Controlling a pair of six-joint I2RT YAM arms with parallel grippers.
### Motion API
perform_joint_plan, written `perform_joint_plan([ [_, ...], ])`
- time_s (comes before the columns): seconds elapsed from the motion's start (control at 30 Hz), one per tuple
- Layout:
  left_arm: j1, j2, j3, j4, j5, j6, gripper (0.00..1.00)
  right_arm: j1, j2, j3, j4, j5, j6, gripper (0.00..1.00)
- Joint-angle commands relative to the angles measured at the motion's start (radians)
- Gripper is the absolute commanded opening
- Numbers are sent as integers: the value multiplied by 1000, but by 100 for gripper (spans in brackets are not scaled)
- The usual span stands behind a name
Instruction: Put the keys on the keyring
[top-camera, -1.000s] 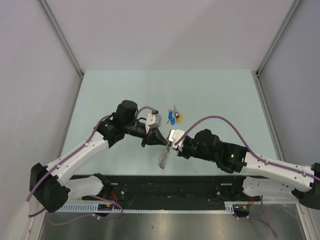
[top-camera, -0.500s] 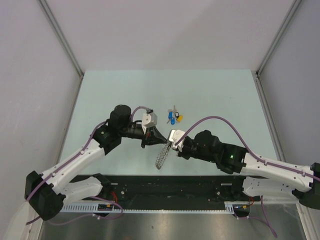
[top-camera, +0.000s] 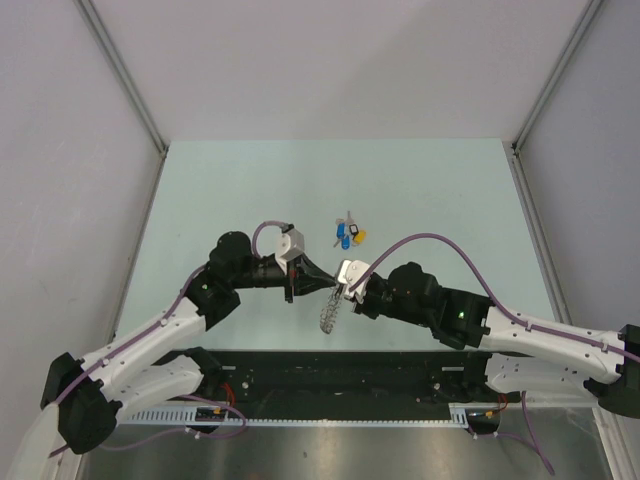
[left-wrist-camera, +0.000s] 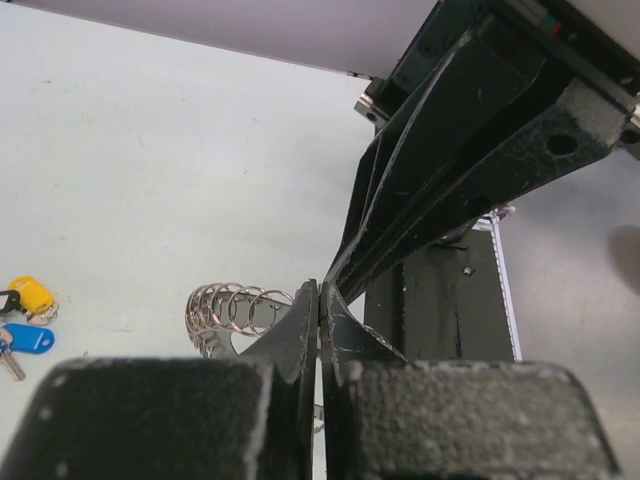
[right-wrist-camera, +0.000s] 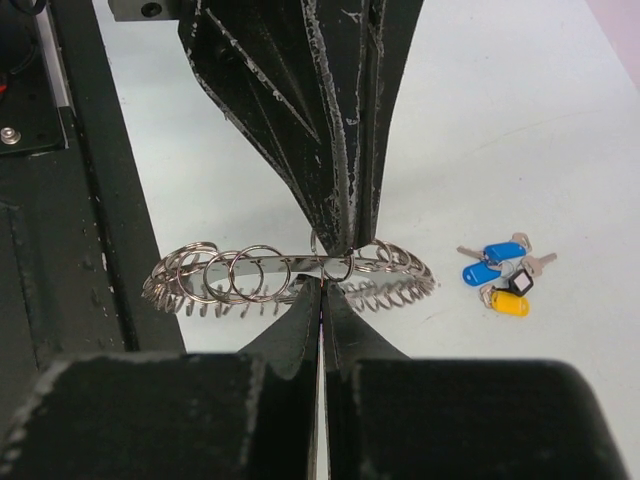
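The keyring is a silvery band hung with several small split rings; it hangs between both grippers above the table. My left gripper is shut on its rim, and its fingers come down onto the band in the right wrist view. My right gripper is shut on the same stretch of the keyring from the opposite side, tips meeting the left's. In the left wrist view the keyring sticks out left of my shut fingers. The keys, blue, yellow and black-rimmed, lie on the table beyond, untouched.
The pale green table has grey walls on three sides. A black rail with wiring runs along the near edge under the arms. A purple cable arcs over the right arm.
The left arm's elbow and wrist have swung down and to the left while its fingertips stayed at the keyring. The keyring has shifted slightly. The right arm and the keys have not moved.
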Motion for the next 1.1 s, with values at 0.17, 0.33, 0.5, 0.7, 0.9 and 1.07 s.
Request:
perform_joint_plan([
  [0.17,-7,-67,-55,136,-146,-60,18,8,-28,3,48,52,-14,0],
  [0.33,-5,-94,-60,118,-247,-53,39,9,-27,9,45,70,-11,0],
  [0.5,1,-137,-33,9,-385,-27,65,-3,10,29,15,153,8,0],
  [0.7,73,-196,33,-182,-627,-48,99,-162,82,68,-8,210,74,0],
  [0.9,250,-242,66,-351,-768,-139,100,-449,158,143,7,202,169,0],
  [1.07,295,-279,0,-352,-842,-126,100,-662,310,252,112,187,173,0],
])
